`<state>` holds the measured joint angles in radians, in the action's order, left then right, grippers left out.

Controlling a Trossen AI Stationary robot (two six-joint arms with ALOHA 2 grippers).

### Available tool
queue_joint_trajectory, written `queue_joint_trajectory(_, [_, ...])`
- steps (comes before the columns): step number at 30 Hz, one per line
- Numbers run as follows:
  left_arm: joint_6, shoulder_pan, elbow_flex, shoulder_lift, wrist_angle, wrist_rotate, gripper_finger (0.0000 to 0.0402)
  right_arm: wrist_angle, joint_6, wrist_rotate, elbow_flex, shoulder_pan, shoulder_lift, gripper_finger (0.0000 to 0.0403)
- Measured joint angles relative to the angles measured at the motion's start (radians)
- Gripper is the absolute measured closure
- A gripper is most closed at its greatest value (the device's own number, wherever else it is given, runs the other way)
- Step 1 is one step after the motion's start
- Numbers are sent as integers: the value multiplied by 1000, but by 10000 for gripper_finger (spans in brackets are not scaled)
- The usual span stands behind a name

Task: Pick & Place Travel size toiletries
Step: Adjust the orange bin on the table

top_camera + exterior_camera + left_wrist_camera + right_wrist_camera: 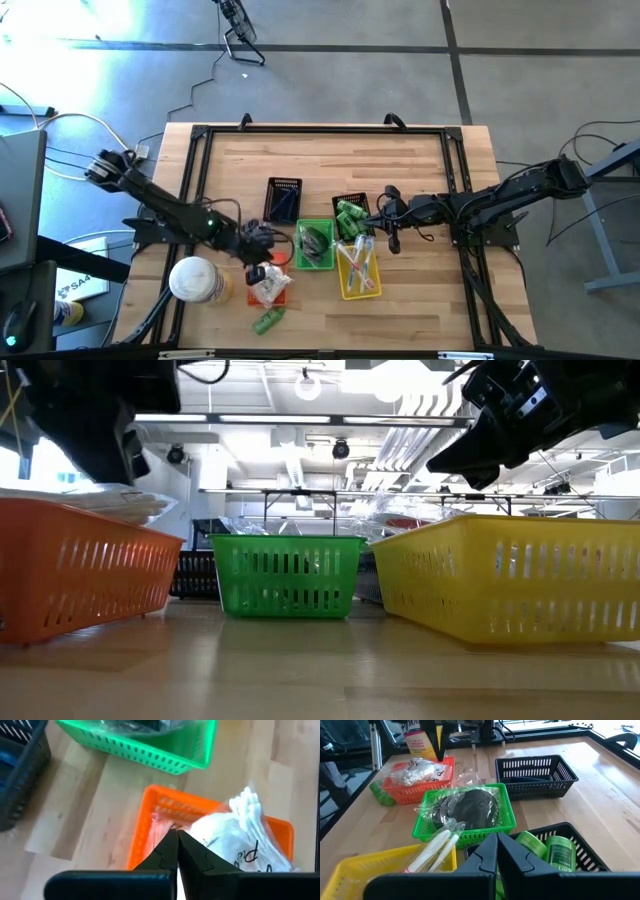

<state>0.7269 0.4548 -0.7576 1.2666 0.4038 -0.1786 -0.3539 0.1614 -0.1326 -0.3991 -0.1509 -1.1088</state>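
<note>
Pale wood planks form the table (420, 180), edged by a black frame. Five small baskets cluster near its middle. The orange basket (272, 284) sits at the near left and holds a clear bag of white cotton swabs (240, 832). To its right, the green basket (314, 246) holds dark pieces in clear wrap (465, 810). Right again and nearer, the yellow basket (358, 272) holds slim white wrapped sticks (436, 849). Just beyond the yellow one, a black basket (352, 218) holds green bottles (561, 851). A second black basket (284, 199) stands farther back, left of it, with a thin dark piece and something blue inside.

One green bottle (268, 321) lies loose on the table, just in front of the orange basket. A round white-and-yellow container (197, 280) stands left of the orange basket.

The left gripper (177, 840) hangs over the orange basket, its two fingers pressed together with nothing between them. The right gripper (496, 841) reaches in from the right and hangs over the black basket of green bottles, near the far end of the yellow basket, its fingers also pressed together and empty.
</note>
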Motion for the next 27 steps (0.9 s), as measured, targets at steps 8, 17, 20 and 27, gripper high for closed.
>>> queue_joint_trajectory(8, [181,109,-1,29,9,-57,401,-1,-7,0,0,0,0,400])
queue_joint_trajectory(17, [308,148,-1,29,89,-67,401,0,-5,0,0,0,0,400])
queue_joint_trajectory(20, [318,148,-1,29,99,-67,402,0,-5,0,0,0,0,400])
queue_joint_trajectory(27, [326,148,0,44,100,-66,402,0,-6,1,0,0,0,400])
